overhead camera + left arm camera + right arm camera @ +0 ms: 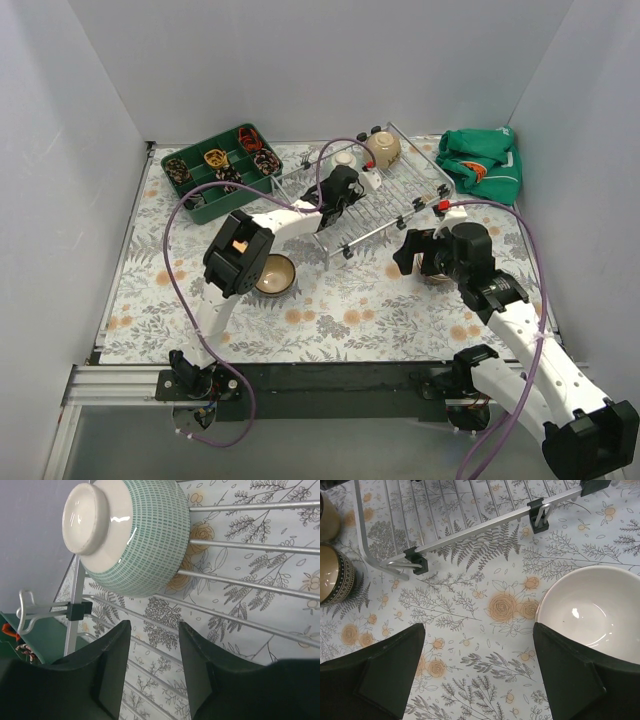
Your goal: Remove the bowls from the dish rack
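1. A brown bowl (275,275) sits upright on the mat (340,315), outside the rack, by the left arm.
2. The right gripper (479,630) hangs over the mat, jaws wide apart and empty. A white bowl (585,607) stands just beside one finger.
3. The rack (385,205) lies beyond.
4. The left gripper (153,630) is over the rack bars, partly open, holding nothing.
5. A mint bowl (135,535) lies tipped on the bars just past it.
6. A beige bowl (383,148) sits at the rack's far end.
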### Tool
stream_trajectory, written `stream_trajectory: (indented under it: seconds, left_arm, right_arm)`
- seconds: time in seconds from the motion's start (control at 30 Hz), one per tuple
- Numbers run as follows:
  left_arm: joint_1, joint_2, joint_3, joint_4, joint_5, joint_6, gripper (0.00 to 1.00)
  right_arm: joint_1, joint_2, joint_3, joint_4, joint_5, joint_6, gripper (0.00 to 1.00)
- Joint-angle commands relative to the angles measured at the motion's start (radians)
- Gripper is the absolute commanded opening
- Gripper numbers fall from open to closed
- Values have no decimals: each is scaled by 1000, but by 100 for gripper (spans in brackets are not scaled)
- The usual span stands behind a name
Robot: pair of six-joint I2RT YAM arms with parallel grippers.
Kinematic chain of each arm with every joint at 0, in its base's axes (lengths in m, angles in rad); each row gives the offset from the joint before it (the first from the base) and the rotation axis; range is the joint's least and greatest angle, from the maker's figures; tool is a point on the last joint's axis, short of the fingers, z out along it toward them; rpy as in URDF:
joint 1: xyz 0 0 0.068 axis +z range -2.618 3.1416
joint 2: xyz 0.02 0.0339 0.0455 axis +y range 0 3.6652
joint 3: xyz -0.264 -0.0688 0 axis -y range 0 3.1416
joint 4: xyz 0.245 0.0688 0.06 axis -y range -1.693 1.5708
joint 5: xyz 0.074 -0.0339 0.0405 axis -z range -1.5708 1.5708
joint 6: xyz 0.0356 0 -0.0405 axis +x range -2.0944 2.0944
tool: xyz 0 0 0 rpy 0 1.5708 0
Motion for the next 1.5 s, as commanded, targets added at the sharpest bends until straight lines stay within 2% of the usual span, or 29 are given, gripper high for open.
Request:
stream_trajectory:
  seconds: [0.0, 0.17, 0.27, 0.47, 0.6, 0.63, 0.73, 0.87, 1.07, 1.2, 1.37, 1.47]
  left_arm:
    - [5, -128, -40, -133, 21, -100, 43]
    - [5, -211, -68, -172, 13, -218, 47]
    - [5, -296, -71, -189, 1, -327, 54]
    - [6, -486, -115, -278, -37, -552, 75]
    - [27, -644, -263, -321, -19, -683, 86]
    - [35, -717, -296, -325, -16, -700, 92]
    - [70, -823, -427, -327, 4, -768, 98]
    - [116, -1025, -622, -261, 9, -794, 98]
    - [129, -1184, -845, -132, -21, -798, 98]
    - [129, -1228, -913, -72, -73, -812, 98]
    - [127, -1244, -922, -54, -122, -802, 98]
    - [127, -1262, -934, -40, -140, -792, 98]
  right_arm:
    - [-2, -32, -14, 36, -17, 2, 97]
    - [-1, -27, -4, 40, -30, -12, 97]
    - [-2, 28, 27, 62, -52, -21, 96]
    - [-1, 181, 143, 163, -79, 32, 96]
    - [-2, 322, 240, 215, -63, 132, 97]
    - [-1, 353, 266, 223, -56, 151, 98]
    - [-2, 477, 350, 264, -43, 239, 98]
    - [-2, 656, 453, 335, -6, 370, 98]
    - [-4, 886, 631, 413, 36, 555, 99]
    - [-2, 1028, 758, 421, 94, 609, 99]
    - [-4, 1184, 892, 421, 163, 628, 99]
    - [-12, 1264, 950, 422, 149, 634, 99]
